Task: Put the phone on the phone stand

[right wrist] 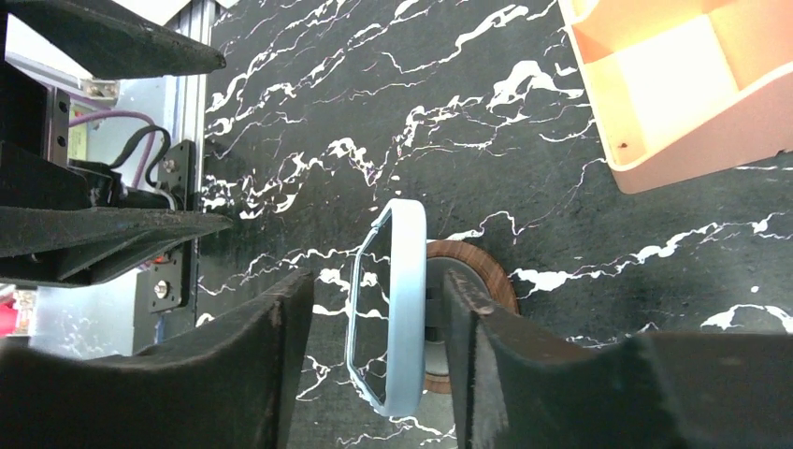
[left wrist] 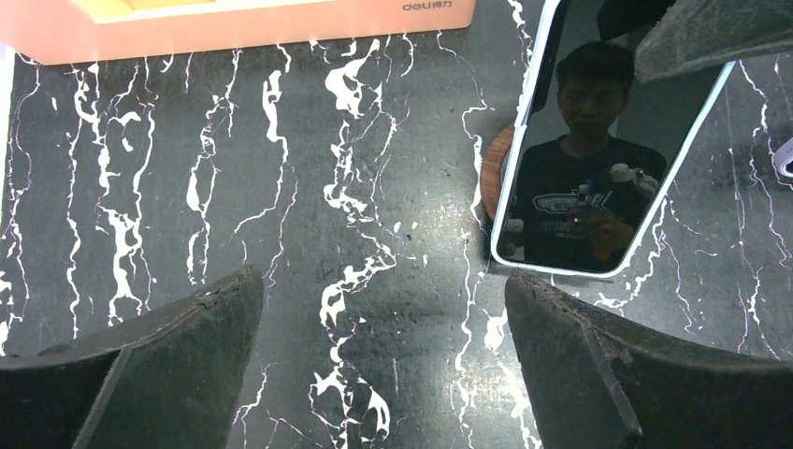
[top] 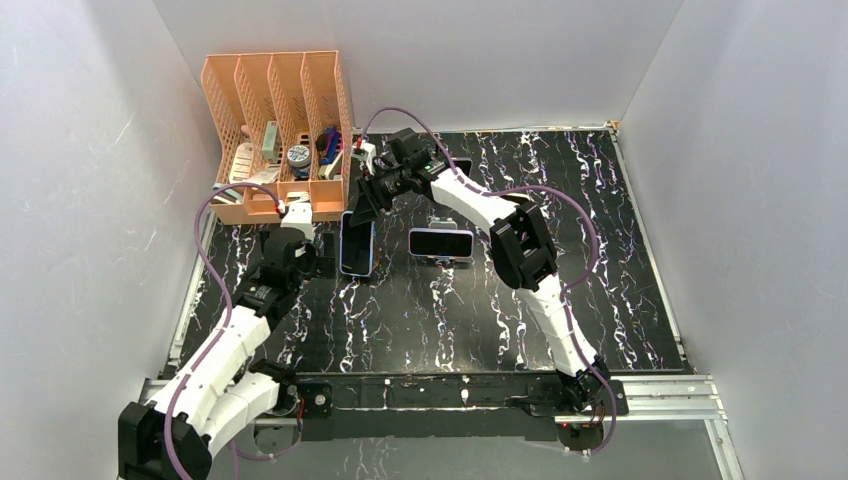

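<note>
The phone (top: 357, 247) is standing up on its stand (right wrist: 482, 281), a small round wooden one. It sits on the black surface (top: 520, 310) with white streaks, about halfway back and a bit to the left. The phone leans on the stand with its dark screen facing the near side.

The right hand (top: 362, 203) reaches over to it. Its two fingers (right wrist: 234, 374) are on both sides of the phone, one in front of the screen and one behind by the stand. They are partly open. There is a gap between the front finger and the screen, so the hand is not squeezing the phone.

The left hand (top: 296, 222) hangs over the surface just to the left of the phone. Its fingers (left wrist: 168, 355) are spread wide, with only bare surface between them.

An orange rack (top: 275, 110) with small things in it stands in the back left corner. A second phone (top: 440, 243) sits sideways just to the right of the first.
</note>
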Robot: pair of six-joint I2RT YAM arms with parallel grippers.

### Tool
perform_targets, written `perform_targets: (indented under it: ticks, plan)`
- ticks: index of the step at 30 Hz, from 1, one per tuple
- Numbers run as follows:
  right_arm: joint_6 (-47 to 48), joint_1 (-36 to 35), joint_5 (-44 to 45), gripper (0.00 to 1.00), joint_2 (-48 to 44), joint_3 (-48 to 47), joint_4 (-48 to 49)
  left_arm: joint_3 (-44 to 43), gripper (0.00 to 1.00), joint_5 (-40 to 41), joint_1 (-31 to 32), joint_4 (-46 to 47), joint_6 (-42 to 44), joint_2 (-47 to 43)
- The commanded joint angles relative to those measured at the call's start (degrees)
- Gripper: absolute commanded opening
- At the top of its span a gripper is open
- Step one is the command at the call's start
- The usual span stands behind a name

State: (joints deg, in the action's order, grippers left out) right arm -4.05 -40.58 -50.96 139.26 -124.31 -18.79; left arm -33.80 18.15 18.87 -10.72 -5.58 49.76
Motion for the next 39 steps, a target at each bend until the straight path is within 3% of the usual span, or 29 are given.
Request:
perform_targets:
  ticks: [1, 5, 10, 23, 39]
  plan:
    - [1.17, 0.27, -1.68, 0.67, 0.03, -2.78, -0.36, -0.73, 0.98, 0.04, -0.31, 0.06, -0.39, 0.49]
    - [1.15, 1.01, 0.03, 0.83, -1.68, -1.48, 0.39, -0.72, 0.98, -0.25, -0.33, 0.29, -0.33, 0.52]
    - [1.64, 2.54, 5.81, 0.89, -5.62, 3.61, 1.95, -0.74, 0.98, -0.70, -0.31, 0.44, -0.30, 0.66]
    - [1.89, 4.03, 14.90, 0.90, -18.69, 21.16, 9.34, -0.97, 0.98, -1.91, -0.31, 0.53, -0.30, 1.89]
    - [1.86, 5.71, 16.63, 0.91, -32.62, 31.93, 12.39, -2.82, 0.98, -3.61, -0.33, 2.53, -0.05, 4.56]
